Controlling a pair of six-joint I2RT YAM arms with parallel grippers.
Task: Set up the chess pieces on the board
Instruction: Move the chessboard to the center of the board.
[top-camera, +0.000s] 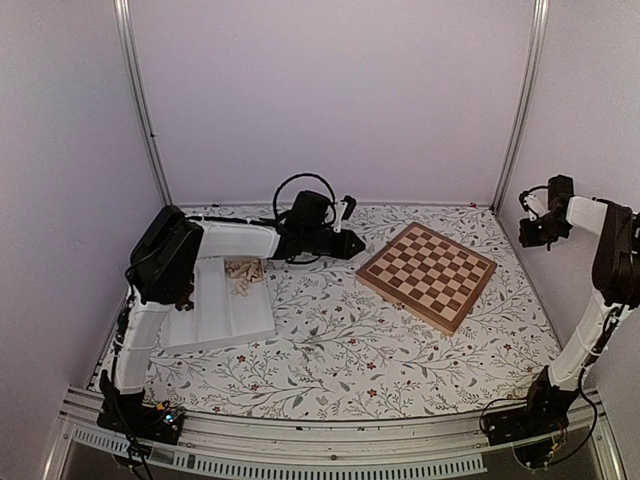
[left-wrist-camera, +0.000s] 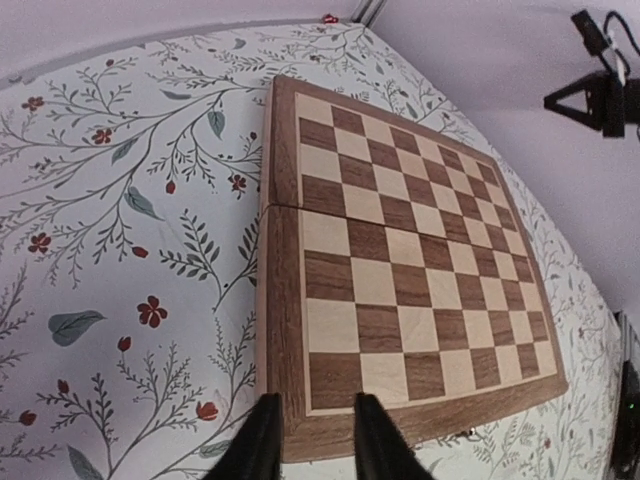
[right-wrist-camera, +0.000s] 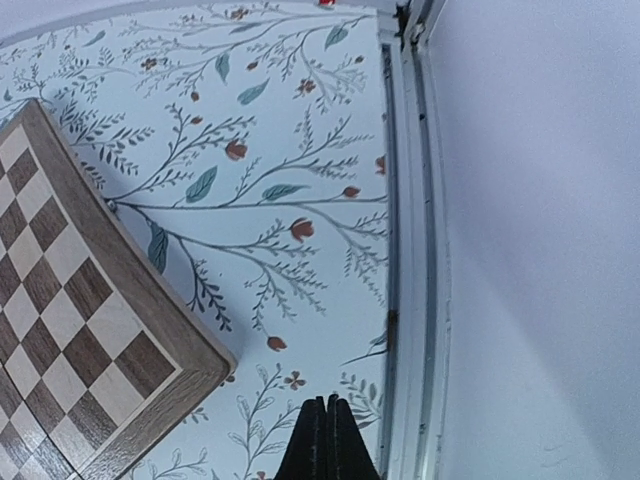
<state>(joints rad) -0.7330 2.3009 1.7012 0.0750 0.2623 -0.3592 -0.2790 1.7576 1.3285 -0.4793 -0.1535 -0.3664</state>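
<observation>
White tray (top-camera: 215, 322) with pale chess pieces (top-camera: 243, 275) at its far end, left end effector (left-wrist-camera: 312, 440) slightly open, right end effector (right-wrist-camera: 326, 440) pressed together

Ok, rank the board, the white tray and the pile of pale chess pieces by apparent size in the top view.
Largest: board and white tray, too alike to rank.
Smallest: pale chess pieces, clearly.

White tray (top-camera: 225, 322) on floral tablecloth (top-camera: 340, 352), left side; pale walls (top-camera: 330, 100) around.
</observation>
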